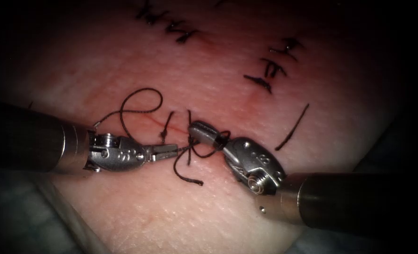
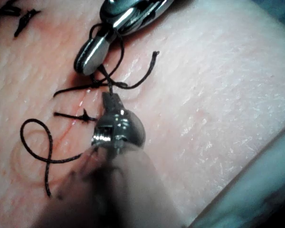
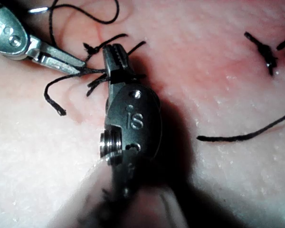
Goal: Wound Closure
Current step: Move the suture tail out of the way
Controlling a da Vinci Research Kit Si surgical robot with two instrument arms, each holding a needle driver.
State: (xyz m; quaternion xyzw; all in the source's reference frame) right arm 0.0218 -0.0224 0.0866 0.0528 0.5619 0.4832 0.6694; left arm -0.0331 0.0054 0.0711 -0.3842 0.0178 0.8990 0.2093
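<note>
Here, dark looped thread (image 1: 138, 101) (frayed end)

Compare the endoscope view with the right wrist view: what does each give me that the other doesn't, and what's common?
The endoscope view adds the full loop of the thread and the far row of finished stitches. The right wrist view adds a close look at the ridged tip of the right tool. Both share the left tool with its jaws shut on the thread, the thread wound round the right tool, and a loose thread piece lying on the tissue.
</note>
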